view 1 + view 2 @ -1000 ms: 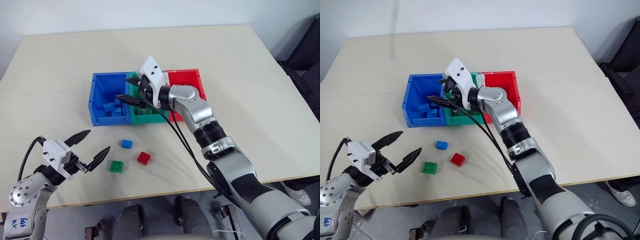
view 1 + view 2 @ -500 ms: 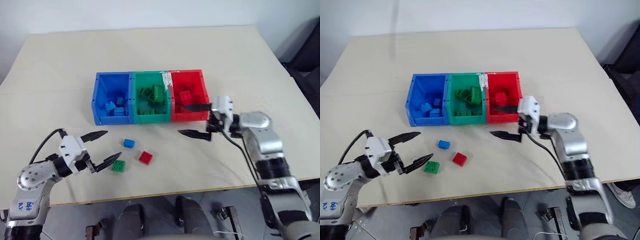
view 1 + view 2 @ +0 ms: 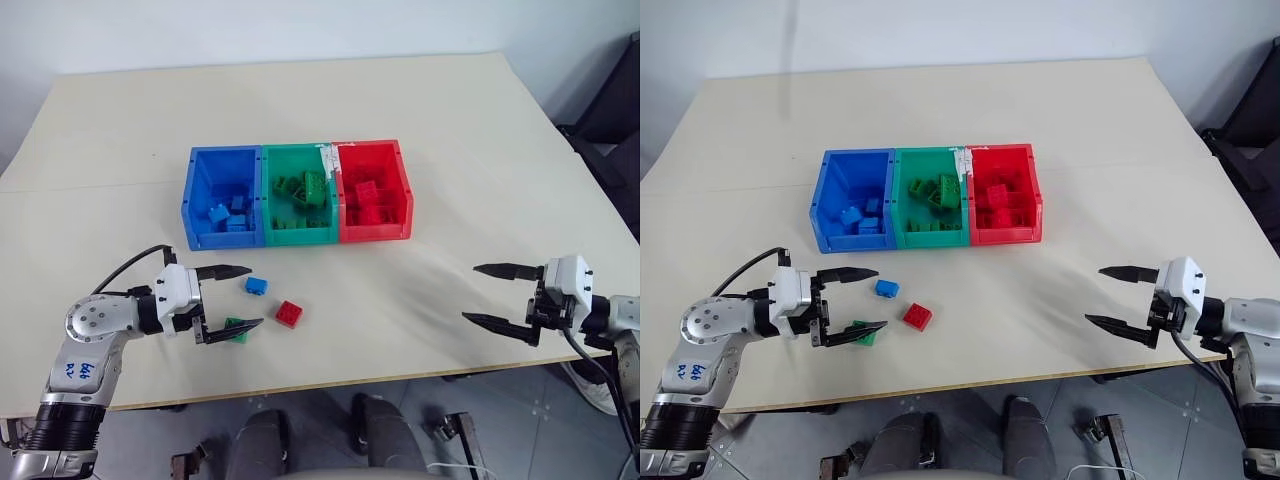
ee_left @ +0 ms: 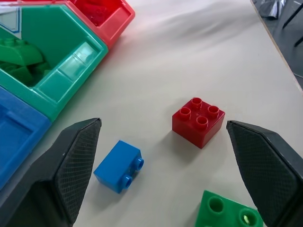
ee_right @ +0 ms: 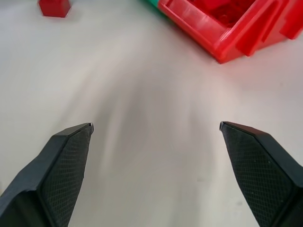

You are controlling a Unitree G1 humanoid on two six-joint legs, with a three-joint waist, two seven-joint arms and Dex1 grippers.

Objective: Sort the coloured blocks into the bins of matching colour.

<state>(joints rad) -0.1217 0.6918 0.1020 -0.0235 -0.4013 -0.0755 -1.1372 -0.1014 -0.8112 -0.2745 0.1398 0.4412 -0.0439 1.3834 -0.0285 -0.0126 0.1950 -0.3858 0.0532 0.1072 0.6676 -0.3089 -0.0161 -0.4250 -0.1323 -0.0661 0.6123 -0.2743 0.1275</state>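
Our right hand point(image 3: 503, 296) has swung off the green bin point(image 3: 297, 205) to the desk's point(image 3: 450, 180) right edge, wide and empty — our left hand point(image 3: 229, 297), wide too, now has one finger over the green block point(image 3: 237, 331).

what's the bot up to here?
It is sorting toy blocks into three joined bins, blue, green and red, each already holding blocks of its own colour. Three blocks lie loose on the table in front of the bins: a blue block, a red block and a green block. The left gripper is open, low beside them, nearest the green one. The right gripper is open and empty, off to the right near the table edge.
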